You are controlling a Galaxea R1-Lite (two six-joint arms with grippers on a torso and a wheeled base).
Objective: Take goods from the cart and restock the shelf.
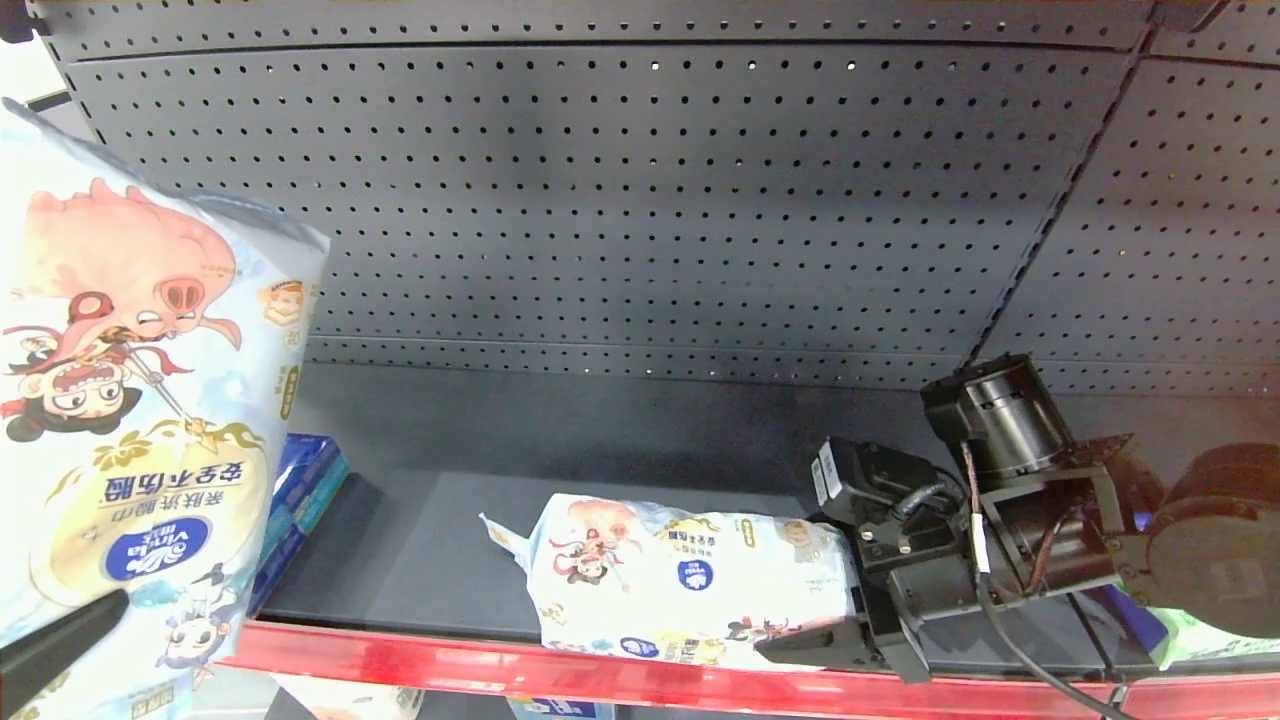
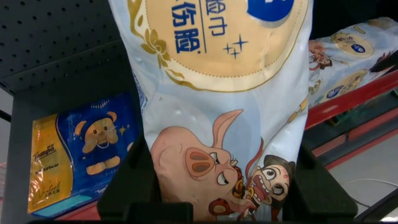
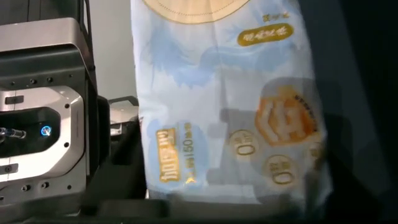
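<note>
Left gripper (image 2: 227,186) clamped a raised tissue pack (image 1: 120,400) at the shelf's (image 1: 430,520) left end, while the right gripper (image 1: 835,625) released a second tissue pack (image 1: 680,590) lying by the shelf's front edge.

Head view faces the shelf (image 1: 420,520); wrist views sit close on its raised pack (image 1: 130,420) and lying pack (image 1: 690,585).

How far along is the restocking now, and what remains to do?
Done: a blue soft pack with a bear print and a white cartoon-printed plastic pack lie on the dark shelf board; the right tool is at the latter. In hand: the left tool holds a second cartoon-printed pack raised before the shelf. Left: to set this pack on the board.
</note>
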